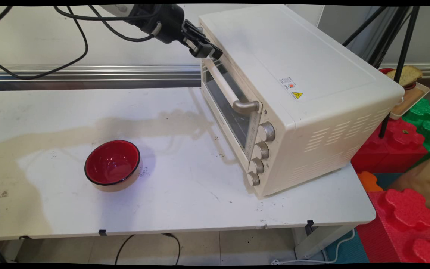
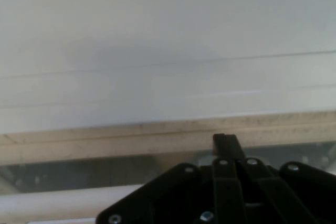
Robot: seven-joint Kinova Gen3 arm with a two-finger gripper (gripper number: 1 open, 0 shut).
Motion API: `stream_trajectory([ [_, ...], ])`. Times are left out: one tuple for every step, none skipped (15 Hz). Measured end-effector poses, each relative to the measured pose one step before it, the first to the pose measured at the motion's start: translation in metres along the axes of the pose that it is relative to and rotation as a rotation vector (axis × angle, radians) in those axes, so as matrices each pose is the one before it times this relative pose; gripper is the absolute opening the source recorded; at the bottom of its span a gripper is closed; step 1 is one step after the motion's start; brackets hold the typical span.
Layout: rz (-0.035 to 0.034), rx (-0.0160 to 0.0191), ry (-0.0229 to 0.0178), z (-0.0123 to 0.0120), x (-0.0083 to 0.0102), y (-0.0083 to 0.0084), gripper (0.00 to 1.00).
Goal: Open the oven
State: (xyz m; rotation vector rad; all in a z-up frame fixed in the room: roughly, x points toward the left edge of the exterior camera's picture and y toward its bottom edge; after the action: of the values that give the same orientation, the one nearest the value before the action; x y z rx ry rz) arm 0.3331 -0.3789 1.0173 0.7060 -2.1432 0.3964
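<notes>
Black two-finger hand (image 1: 209, 50), fingers pressed together and holding nothing, touches the top door edge of the cream metal toaster oven (image 1: 293, 93).

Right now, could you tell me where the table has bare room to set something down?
Free: the wide stretch of table between the red bowl and the toaster oven, the strip behind the bowl, and the left end. Crowded: the right end, filled by the oven, with the gripper at its top front edge.
</notes>
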Motion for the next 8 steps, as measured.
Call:
stream_trajectory([
  [-0.00087, -0.00096, -0.00258, 0.00181, 0.00019, -0.00022, 0.0],
  [-0.00101, -0.00082, -0.00288, 0.00228, 0.00025, -0.00027, 0.0],
  [-0.00143, -0.00001, -0.00189, 0.00153, 0.00004, -0.0003, 0.0],
  [-0.00236, 0.00048, -0.00187, 0.00182, 0.00005, -0.00039, 0.0],
  [-0.0055, 0.0012, -0.00268, 0.00295, -0.00022, -0.00061, 0.0],
  [-0.00357, 0.00029, -0.0017, 0.00198, -0.00031, -0.00036, 0.0],
  [-0.00493, -0.00015, -0.00353, 0.00323, -0.00064, -0.00022, 0.0],
  [-0.00342, -0.00036, -0.00199, 0.00187, -0.00068, 0.0001, 0.0],
])
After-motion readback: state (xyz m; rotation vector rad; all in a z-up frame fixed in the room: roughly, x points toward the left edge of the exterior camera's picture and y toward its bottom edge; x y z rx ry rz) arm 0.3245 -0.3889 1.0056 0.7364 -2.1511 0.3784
